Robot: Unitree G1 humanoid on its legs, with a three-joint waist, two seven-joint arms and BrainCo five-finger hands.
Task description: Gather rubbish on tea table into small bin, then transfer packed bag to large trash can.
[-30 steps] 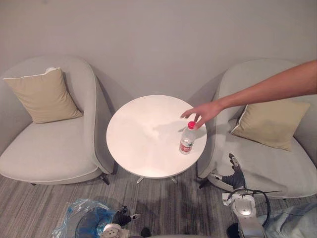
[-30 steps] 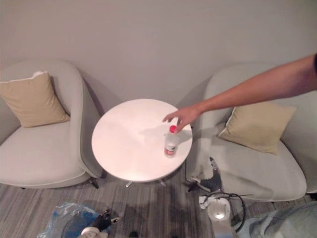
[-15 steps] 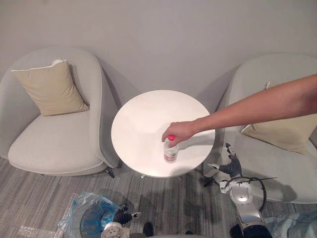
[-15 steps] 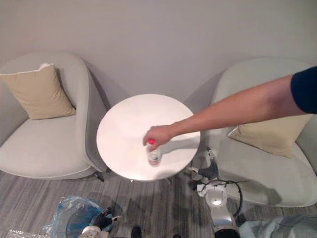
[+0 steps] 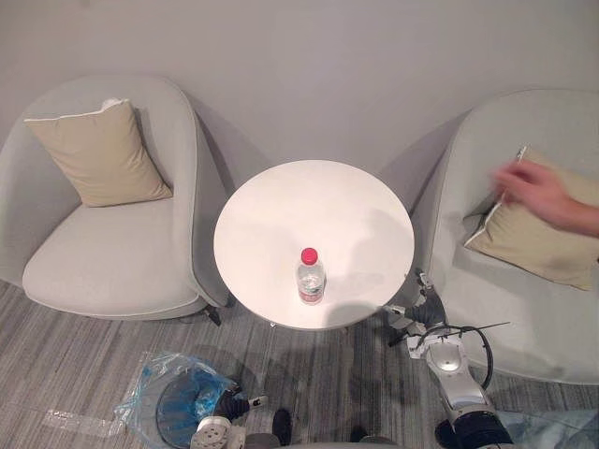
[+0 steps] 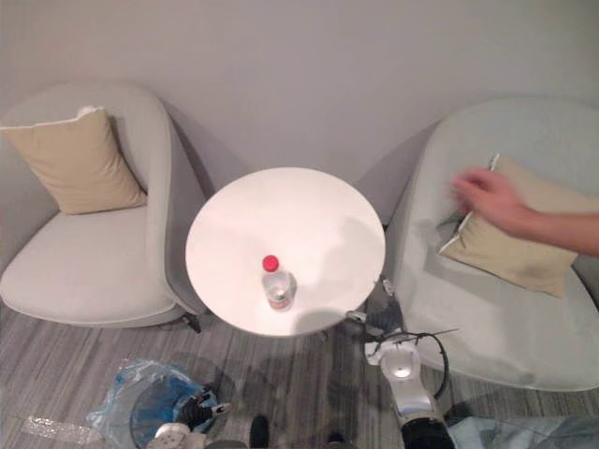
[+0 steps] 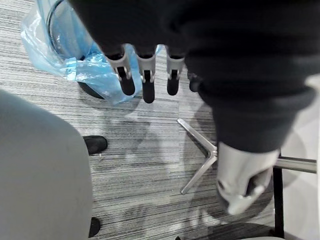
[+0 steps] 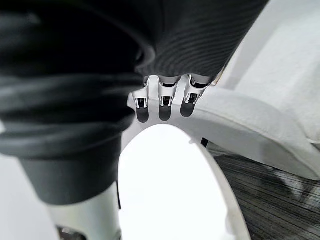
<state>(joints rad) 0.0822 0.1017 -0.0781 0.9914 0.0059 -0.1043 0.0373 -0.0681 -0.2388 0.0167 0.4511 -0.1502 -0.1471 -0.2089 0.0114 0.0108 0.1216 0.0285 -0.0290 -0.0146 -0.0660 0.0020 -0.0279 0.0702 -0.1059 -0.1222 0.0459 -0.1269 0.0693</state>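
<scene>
One bottle (image 5: 311, 278) on table (image 5: 281, 210), apart from right hand (image 5: 417, 307) fingers (image 8: 161, 109).

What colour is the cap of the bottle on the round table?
Pinkish red; the cap shows best in the left eye view.

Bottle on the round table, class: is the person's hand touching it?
No, the bottle stands alone on the white table, while the person's hand is off over the cushion on the armchair at the robot's right.

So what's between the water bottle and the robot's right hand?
Just bare white table. In the left eye view the bottle stands near the front rim, and the right hand hangs just past the rim, nothing lying between them.
</scene>
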